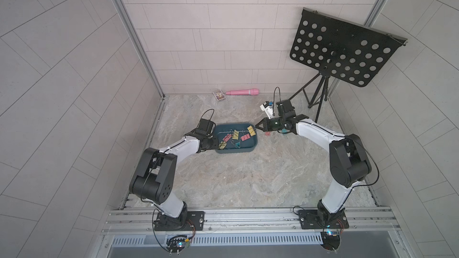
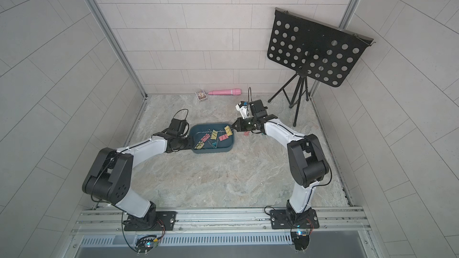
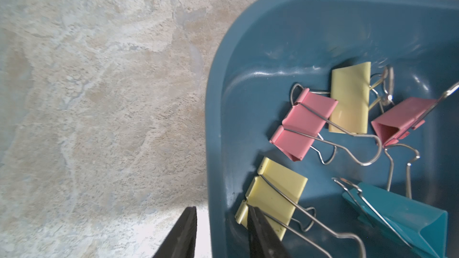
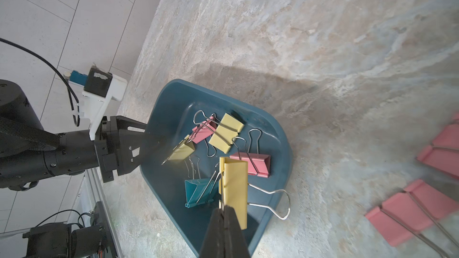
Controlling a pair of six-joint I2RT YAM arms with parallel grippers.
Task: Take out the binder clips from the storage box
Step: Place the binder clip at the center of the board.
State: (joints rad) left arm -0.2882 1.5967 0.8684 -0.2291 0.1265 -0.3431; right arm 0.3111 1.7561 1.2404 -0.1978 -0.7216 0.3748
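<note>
- Where the metal rail (image 1: 248, 215) runs along the near edge, both arms are bolted down and reach away over the marbled worktop (image 1: 248, 177).
- The storage box (image 1: 236, 151), dark teal and lidless, stands mid-worktop between the two arms' tips.
- The left gripper (image 3: 221, 208) is at the box's left end with its jaws astride the wall. One finger (image 3: 183, 232) is outside and the other (image 3: 260, 232) is inside, against a yellow clip. It stands open around that wall.
- Five binder clips (image 1: 236, 138) lie loose on the box's floor, wire handles crossing: two yellow, two pink and one teal (image 4: 198, 192).
- The right gripper (image 4: 224, 210) is clamped tight on a sixth, a yellow binder clip (image 4: 234, 187), over the box's right end near its far corner. One wire handle of that clip juts out sideways. I cannot tell whether the clip is clear of the rim.
- Outside the box, pink binder clips (image 4: 409, 214) lie on the worktop just to its right, beneath the right arm. They are blurred at the edge of the right wrist view.
- Against the back wall lie a small printed card box (image 1: 219, 95) and, just beside it, a long pink cylinder (image 1: 242, 92).
- In the far right corner, a black perforated music stand (image 1: 342, 50) is on its tripod.
</note>
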